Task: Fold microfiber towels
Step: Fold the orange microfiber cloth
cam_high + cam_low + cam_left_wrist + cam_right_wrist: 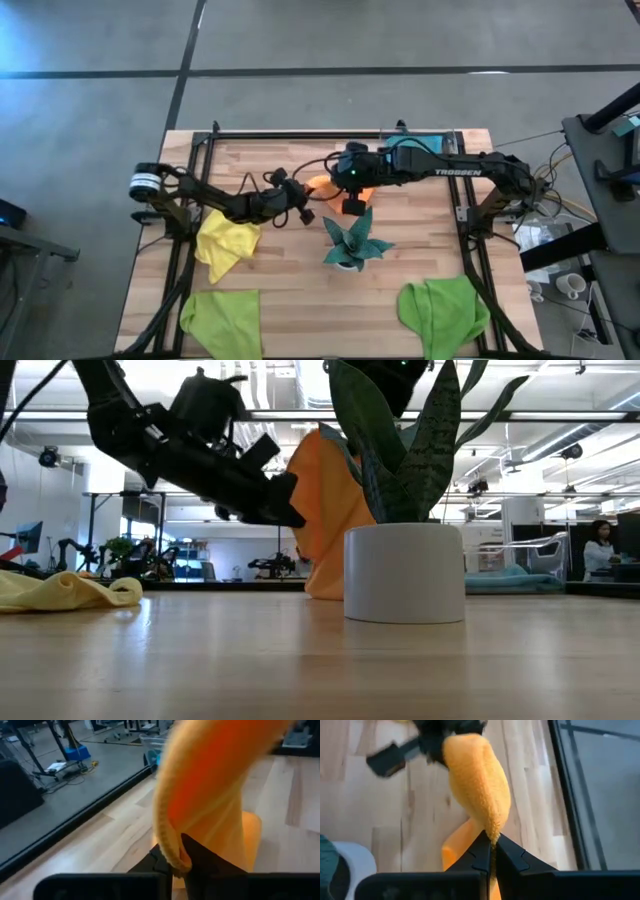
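**A:** Why is the orange towel (pixel 325 520) off the table?

**B:** It is held at two points. The right gripper (pixel 491 851) is clenched on one edge, and the left gripper (pixel 175 865) is pinched onto another part of the same cloth, at the centre back of the table (pixel 290 320). Holding two edges apart probably serves to spread the cloth before a fold is laid; its lower end appears to touch the wood.

**A:** Where are the other towels?

**B:** The yellow towel (pixel 228 243) lies crumpled beside the left arm. Two lime green towels (pixel 222 320) lie at the near edge, one on each side, the right one (pixel 445 310) bunched. A light blue towel (pixel 430 141) shows at the far edge, mostly behind the right arm. Only the light blue one looks folded, so the task seems at an early stage.

**A:** What does each view add?

**B:** The high view gives the layout but shows only a sliver of orange between the arms. The low view shows how the cloth hangs, behind the potted plant (pixel 405 490). Only the wrist views show each pair of fingers closed on the fabric.
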Action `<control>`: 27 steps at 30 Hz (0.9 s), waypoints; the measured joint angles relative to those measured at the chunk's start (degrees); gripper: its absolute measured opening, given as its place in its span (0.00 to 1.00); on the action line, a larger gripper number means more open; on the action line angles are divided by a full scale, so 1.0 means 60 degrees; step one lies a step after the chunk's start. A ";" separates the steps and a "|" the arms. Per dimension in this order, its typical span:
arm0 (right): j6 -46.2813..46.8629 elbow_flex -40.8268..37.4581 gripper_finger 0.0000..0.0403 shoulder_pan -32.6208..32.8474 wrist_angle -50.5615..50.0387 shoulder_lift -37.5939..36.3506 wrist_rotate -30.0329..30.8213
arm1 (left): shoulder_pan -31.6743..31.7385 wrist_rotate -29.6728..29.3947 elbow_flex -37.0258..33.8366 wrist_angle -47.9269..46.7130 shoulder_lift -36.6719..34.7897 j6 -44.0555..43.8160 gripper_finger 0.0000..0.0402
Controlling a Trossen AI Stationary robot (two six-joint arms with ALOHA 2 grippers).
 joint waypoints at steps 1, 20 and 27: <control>0.0062 0.0000 0.03 -0.0005 -0.0058 0.0001 -0.0009 | -0.0003 -0.0153 -0.0018 -0.0278 -0.0247 0.0021 0.02; -0.0201 0.0015 0.15 -0.0639 0.2525 0.1335 -0.1760 | 0.0310 -0.2879 0.1018 -0.8508 -0.6845 0.0844 0.00; 0.0710 0.0075 0.31 0.0053 0.6262 0.3266 -0.1877 | 0.0319 -0.2827 0.1074 -0.9329 -0.6365 0.0099 0.00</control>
